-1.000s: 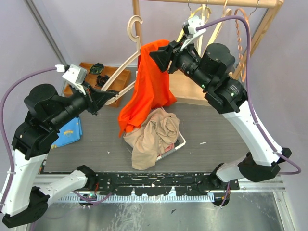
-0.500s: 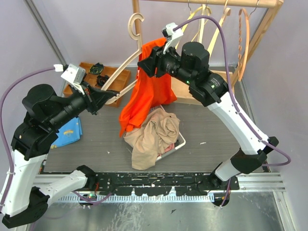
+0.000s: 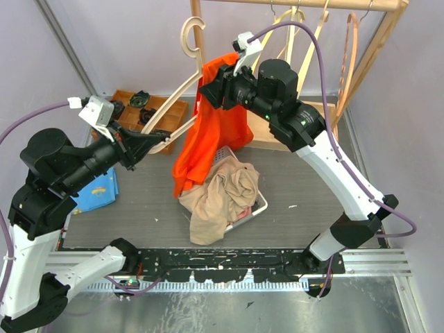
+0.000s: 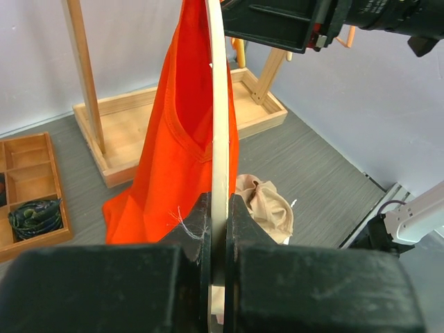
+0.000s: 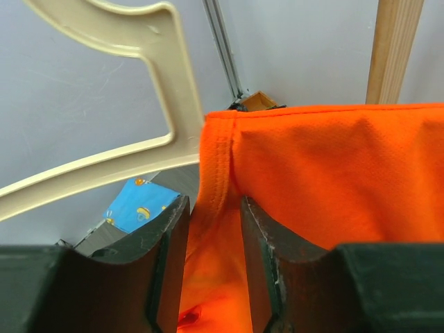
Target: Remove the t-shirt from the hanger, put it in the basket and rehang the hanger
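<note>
Left hand [image 4: 218, 208] clenched tight on the pale hanger [image 3: 182, 90], holding it up well above the worktop [image 3: 139, 208]. The orange t-shirt [image 3: 215, 125] hangs from the hanger's far end, its tail dangling just over the beige clothes [image 3: 222, 194] in the basket [image 3: 260, 205]. Right hand [image 5: 211, 229] is up at the shirt's top edge — fingers parted, one either side of the seam, not pinched shut.

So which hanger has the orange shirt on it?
The cream hanger clamped in the left gripper carries the orange t-shirt. The other hangers hang bare on the wooden rail at the top right.
</note>
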Motion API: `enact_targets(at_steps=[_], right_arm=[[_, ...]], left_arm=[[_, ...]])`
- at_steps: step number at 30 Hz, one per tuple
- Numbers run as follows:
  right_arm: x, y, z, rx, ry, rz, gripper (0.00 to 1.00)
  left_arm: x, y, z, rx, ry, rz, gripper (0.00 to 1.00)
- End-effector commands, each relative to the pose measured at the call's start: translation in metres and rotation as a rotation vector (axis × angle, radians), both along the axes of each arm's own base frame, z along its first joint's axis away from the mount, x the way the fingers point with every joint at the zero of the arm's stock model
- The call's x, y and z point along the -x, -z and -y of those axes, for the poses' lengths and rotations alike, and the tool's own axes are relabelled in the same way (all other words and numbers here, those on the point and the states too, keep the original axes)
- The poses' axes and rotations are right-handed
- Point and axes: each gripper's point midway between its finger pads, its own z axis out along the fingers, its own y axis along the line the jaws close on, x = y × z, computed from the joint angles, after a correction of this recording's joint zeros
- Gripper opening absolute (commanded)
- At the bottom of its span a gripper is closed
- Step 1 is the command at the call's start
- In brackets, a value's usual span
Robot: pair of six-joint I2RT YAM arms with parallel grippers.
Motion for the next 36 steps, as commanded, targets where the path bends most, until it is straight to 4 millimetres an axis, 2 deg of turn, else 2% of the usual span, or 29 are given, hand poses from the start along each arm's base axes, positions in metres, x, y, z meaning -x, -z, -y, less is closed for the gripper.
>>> enact_targets(at_steps=[1,4,8,10,15,22,28,36], right_arm=[[-0.002,-0.025,0.008,-0.035,0.038,0.049,0.41],[-0.004,-0.026,0.008,-0.032,0.048,0.049,0.34],[-0.005,-0.033,0.011,-0.046,0.066,0.069,0.09],[-0.006,-0.039,0.015,-0.056,0.081,0.087,0.05],[-0.013,-0.051,0.03,-0.067,0.169,0.124,0.02],[-0.034,-0.063,0.059,-0.074,0.352,0.17,0.01],[-0.053,-0.065,0.069,-0.083,0.434,0.183,0.01],[-0.082,-0.06,0.078,-0.088,0.507,0.169,0.01]], left_arm=[[0.015,-0.042,-0.003,0.097,0.033,0.121,0.0],[0.018,-0.041,-0.003,0.1,0.04,0.119,0.0],[0.019,-0.039,-0.003,0.094,0.042,0.11,0.0],[0.021,-0.035,-0.005,0.082,0.037,0.102,0.0],[0.024,-0.022,-0.014,0.062,0.008,0.083,0.0],[0.037,-0.01,-0.031,0.052,-0.039,0.051,0.0],[0.047,0.003,-0.047,0.036,-0.086,0.026,0.0],[0.056,0.01,-0.062,0.023,-0.128,0.015,0.0]])
